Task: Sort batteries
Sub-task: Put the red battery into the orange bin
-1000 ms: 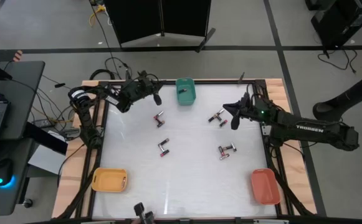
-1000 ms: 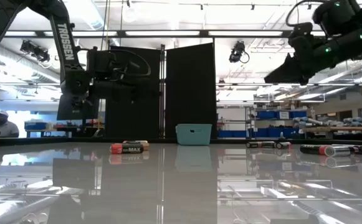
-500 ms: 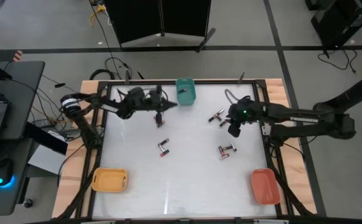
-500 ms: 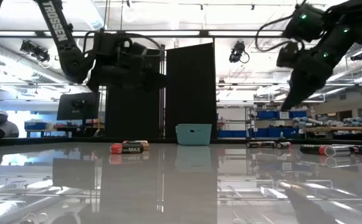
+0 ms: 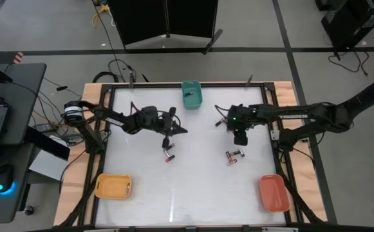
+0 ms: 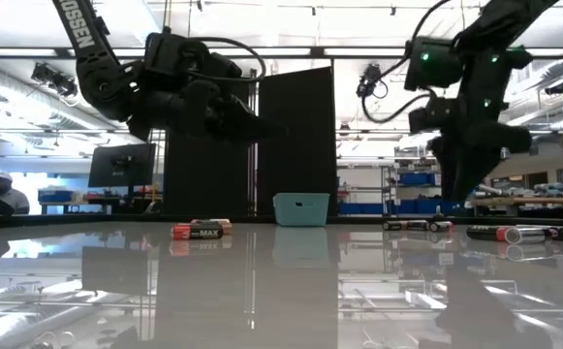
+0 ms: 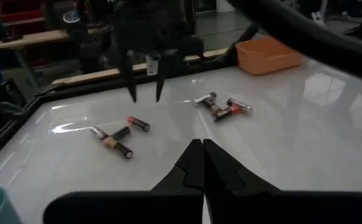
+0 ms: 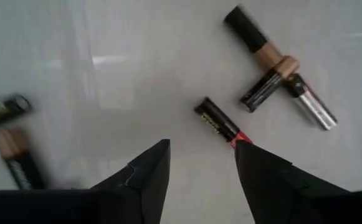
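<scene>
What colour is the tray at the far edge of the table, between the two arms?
Teal. The tray shows best in the high view, sitting at the table's far edge.

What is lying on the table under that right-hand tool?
Under the open right tool lies a small black red-ended battery on the white table, with a crossed cluster of batteries beyond. The fingers cover the table directly below them.

place: lab/workshop | signs: ceiling strip lights (image 6: 262, 50); blue storage bins (image 6: 412, 179); floor cables (image 5: 112, 64); monitor (image 6: 121, 165)
</scene>
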`<state>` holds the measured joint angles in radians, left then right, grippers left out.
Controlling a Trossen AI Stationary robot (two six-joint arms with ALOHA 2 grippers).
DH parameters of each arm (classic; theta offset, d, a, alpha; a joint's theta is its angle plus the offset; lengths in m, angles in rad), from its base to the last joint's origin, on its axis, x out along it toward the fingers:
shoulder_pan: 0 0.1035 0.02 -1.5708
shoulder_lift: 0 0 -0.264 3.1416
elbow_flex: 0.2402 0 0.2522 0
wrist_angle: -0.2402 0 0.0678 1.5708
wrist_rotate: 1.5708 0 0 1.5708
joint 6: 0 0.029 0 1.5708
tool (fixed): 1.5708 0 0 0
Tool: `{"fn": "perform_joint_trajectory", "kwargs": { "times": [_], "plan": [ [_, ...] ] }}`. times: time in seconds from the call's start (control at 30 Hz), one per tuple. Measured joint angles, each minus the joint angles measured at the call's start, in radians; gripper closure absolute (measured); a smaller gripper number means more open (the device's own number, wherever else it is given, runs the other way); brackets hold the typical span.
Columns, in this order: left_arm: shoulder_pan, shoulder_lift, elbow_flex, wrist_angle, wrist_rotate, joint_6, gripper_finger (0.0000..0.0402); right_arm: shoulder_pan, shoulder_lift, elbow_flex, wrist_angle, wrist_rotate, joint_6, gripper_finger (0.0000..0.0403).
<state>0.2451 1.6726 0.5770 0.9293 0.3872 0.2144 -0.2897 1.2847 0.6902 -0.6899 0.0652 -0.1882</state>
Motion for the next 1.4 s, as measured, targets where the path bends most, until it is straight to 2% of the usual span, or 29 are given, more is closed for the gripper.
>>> {"fn": "perform_joint_trajectory", "kwargs": {
  "times": [0.23, 0.73, 1.0, 1.3, 1.4],
  "plan": [
    [-0.037, 0.000, 0.000, -0.058, -0.068, 0.044, 0.0400, -0.028, 0.108, 0.016, 0.011, 0.076, -0.135, 0.0211],
    [-0.039, 0.000, 0.000, -0.061, -0.075, 0.046, 0.0397, -0.082, 0.225, 0.021, 0.056, 0.023, -0.227, 0.0226],
    [-0.039, 0.001, 0.000, -0.061, -0.074, 0.045, 0.0397, -0.082, 0.214, 0.018, 0.053, -0.008, -0.211, 0.0265],
    [-0.039, 0.001, 0.000, -0.061, -0.072, 0.043, 0.0396, -0.079, 0.208, 0.016, 0.039, -0.021, -0.197, 0.0343],
    [-0.039, 0.001, 0.000, -0.061, -0.072, 0.041, 0.0396, -0.079, 0.207, 0.017, 0.034, -0.020, -0.196, 0.0345]
  ]
}}
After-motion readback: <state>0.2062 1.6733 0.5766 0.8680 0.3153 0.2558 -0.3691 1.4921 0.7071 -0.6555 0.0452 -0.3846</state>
